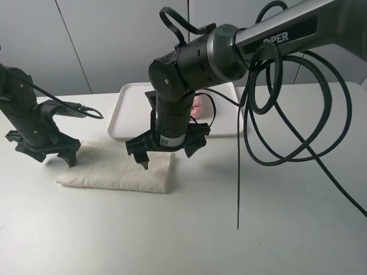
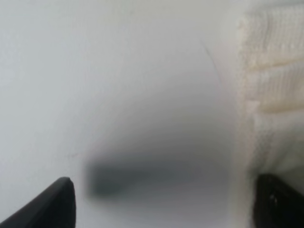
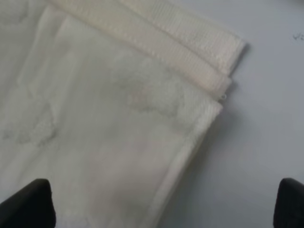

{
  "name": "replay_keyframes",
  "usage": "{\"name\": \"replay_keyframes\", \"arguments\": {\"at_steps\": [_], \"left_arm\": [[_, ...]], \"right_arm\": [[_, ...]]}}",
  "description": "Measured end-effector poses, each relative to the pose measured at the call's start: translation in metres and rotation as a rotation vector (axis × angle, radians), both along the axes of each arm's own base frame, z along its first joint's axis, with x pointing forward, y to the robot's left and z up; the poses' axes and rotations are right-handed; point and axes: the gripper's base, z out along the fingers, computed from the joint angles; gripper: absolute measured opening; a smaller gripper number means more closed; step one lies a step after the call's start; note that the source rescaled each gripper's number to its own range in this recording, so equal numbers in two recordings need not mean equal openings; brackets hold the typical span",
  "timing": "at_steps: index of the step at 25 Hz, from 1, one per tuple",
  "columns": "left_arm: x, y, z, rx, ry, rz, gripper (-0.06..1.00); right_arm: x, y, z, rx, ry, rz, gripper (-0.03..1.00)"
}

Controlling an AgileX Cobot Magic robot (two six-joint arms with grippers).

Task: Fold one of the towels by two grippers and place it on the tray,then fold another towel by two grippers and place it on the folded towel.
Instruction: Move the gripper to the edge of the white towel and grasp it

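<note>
The pink towel [image 1: 198, 106] lay bundled on the tray [image 1: 129, 112]; the cream towel [image 1: 109, 169] sat part-folded on the counter [image 1: 287, 229], not yet stacked on it. The left gripper [image 1: 54, 157] and right gripper [image 1: 167, 156] hung at its ends, fingers wide, empty.

A: What stands behind the table [image 1: 298, 229]?
B: A pale grey panelled wall [image 1: 103, 40], with thin dark seams [image 1: 71, 43] running slantwise down it.
A: And the tabletop?
B: Plain white, matte, softly and evenly lit, faint shadows on it

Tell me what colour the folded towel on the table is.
The towel is cream off-white; the right wrist view shows it best.
</note>
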Motion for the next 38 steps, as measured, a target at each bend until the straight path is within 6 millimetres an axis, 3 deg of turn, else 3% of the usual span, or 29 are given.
{"name": "replay_keyframes", "arguments": {"at_steps": [13, 30, 34, 38], "left_arm": [[0.000, 0.000, 0.000, -0.001, 0.000, 0.001, 0.97], [0.000, 0.000, 0.000, -0.002, -0.002, 0.001, 0.97], [0.000, 0.000, 0.000, -0.002, -0.002, 0.001, 0.97], [0.000, 0.000, 0.000, -0.002, -0.002, 0.001, 0.97]], "right_arm": [[0.010, 0.008, -0.038, -0.051, 0.079, -0.064, 1.00], [0.012, 0.011, -0.041, -0.010, 0.104, -0.075, 0.89], [0.014, 0.011, -0.044, -0.014, 0.105, -0.068, 0.76], [0.014, 0.013, -0.045, 0.001, 0.101, -0.066, 0.51]]}}
